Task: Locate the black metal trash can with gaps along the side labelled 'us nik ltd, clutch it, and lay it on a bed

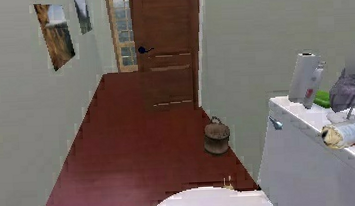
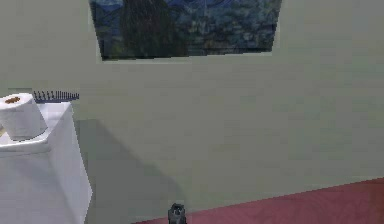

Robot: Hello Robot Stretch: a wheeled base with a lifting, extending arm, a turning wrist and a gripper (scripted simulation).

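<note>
Locating seems done, dark trash can (image 1: 218,135) on floor (image 1: 127,143) ahead by wall (image 1: 246,58); next, drive alongside to reach; fingers (image 2: 177,212) state: cannot tell

We look ahead and slightly down a narrow room in the forward view, toward a far brown door (image 1: 168,46), with a white tank (image 1: 308,150) close at its right. Our arm side view squarely faces a near pale wall (image 2: 230,120); the tank shows again at its left edge.
</note>
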